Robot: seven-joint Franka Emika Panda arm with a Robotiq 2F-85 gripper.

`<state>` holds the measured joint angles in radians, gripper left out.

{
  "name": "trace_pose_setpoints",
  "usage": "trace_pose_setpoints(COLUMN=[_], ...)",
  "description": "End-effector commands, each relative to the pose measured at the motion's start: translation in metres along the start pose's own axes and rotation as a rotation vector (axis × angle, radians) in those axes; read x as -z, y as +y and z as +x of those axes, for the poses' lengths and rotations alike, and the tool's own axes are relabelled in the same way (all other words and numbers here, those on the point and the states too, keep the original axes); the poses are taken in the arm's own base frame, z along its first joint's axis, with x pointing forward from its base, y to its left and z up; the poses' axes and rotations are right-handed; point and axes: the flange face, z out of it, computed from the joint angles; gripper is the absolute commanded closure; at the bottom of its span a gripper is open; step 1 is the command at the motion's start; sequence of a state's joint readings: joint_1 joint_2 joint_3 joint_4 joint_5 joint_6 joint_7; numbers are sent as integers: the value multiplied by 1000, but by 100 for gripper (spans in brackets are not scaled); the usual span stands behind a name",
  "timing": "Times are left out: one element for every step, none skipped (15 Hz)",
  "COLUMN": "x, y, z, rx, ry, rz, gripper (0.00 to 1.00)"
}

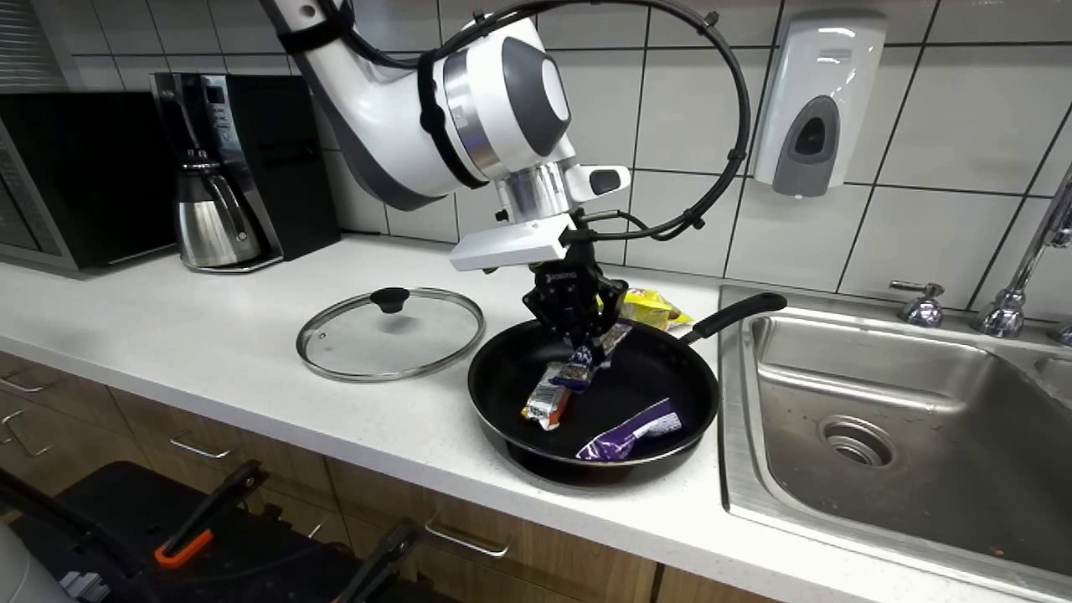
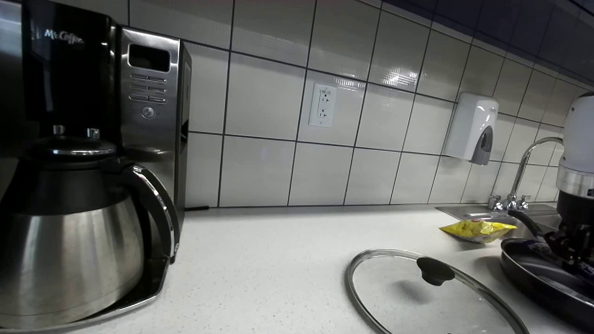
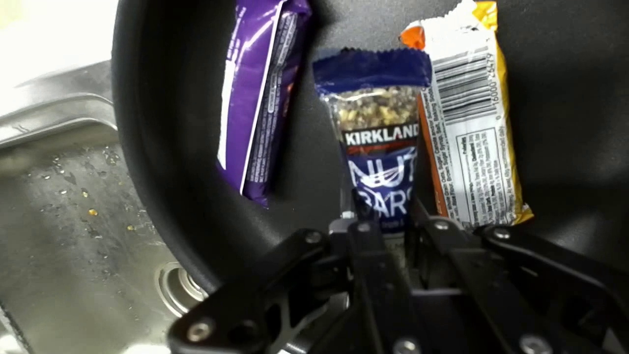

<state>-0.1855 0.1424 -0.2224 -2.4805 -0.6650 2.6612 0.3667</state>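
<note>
Nearest in the wrist view, the end effector (image 3: 385, 216) is clamped on a blue-and-clear Kirkland nut bar (image 3: 381, 147) — held within the black frying pan (image 1: 653, 373), though whether it touches the pan cannot be told. To either side of it, a purple-wrapped bar (image 3: 263, 98) and an orange-and-white wrapped bar (image 3: 471, 128) lie in the pan. Farther off, a glass lid (image 1: 394, 339) rests on the tabletop (image 1: 209, 318) beside the pan, a yellow bag (image 1: 657, 310) lies just behind it, and a coffee maker (image 1: 289, 167) stands well apart — near the tiled wall (image 1: 687, 109).
</note>
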Motion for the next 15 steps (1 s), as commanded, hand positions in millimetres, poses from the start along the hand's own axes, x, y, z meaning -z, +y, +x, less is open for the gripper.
trace_pose_setpoints(x=[6,7,10,16,25,33,42,53,65,77,89,100,110,117,123], y=[-1,-2,-3,-5,-7,-10,-14,-19,-26,-34,-42,-49,-56,-62,-70], z=[-11,-13,-15,-17,-18,-19,-19,-20,-20,-20,-19,-20,-21,-22,-23], rx=[-34,-35,-40,-42,-35,-27,-17,-10,4,18,35,51,57,67,72], ry=[10,10,4,10,15,23,38,41,66,79,90,107,115,129,140], rz=[-16,-18,-14,-6,-8,-12,-13,-13,-6,-14,-16,-6,-3,13,35], gripper=[58,57,51,44,35,29,20,14,5,1,0,0,0,0,0])
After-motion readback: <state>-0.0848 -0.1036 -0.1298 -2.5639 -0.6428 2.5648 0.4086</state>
